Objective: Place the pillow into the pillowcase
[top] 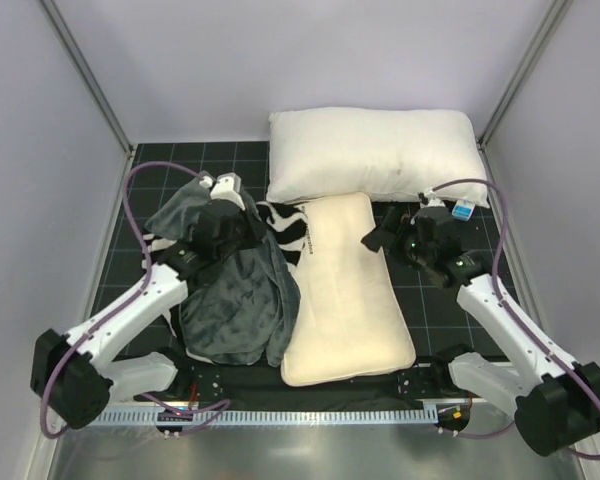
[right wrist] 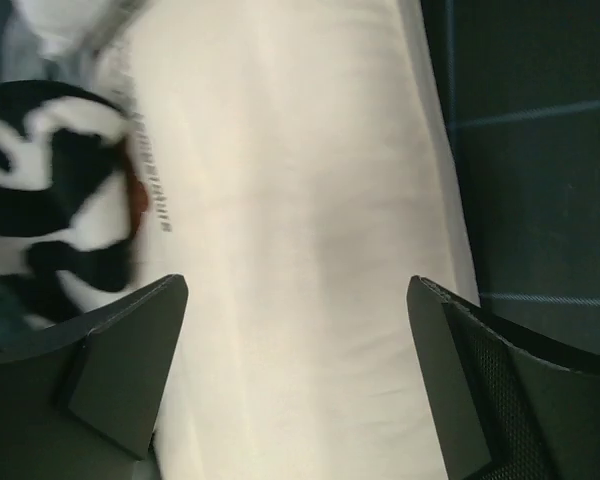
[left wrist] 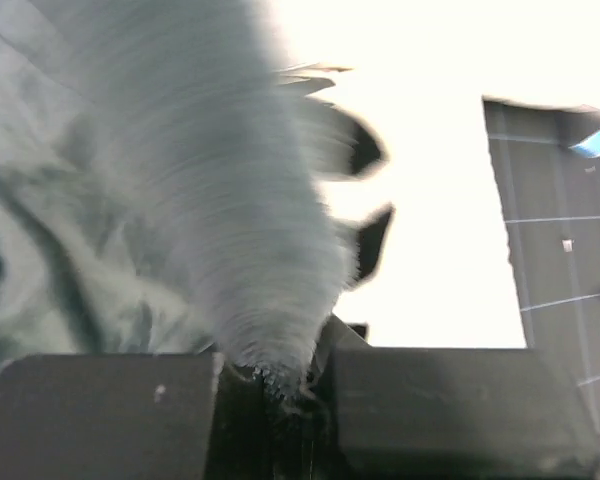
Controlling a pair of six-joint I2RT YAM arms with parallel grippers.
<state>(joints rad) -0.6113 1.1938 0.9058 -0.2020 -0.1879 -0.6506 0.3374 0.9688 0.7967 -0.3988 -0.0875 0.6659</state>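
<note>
I am clenching my left gripper (left wrist: 270, 385) on a gathered fold of the pillowcase (top: 235, 300), which is lying heaped just left of the pillow (top: 345, 290), its zebra edge touching the pillow's far left corner. My right gripper (right wrist: 300, 290) is hanging spread wide above the pillow's far end; whether it is touching, I cannot quite tell.

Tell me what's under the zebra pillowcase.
The pillowcase lies bunched on the black mat. Its striped end overlaps the cream pillow beside the dark print, hiding that edge. Whatever else lies beneath is covered. The left gripper pinches its grey cloth.
</note>
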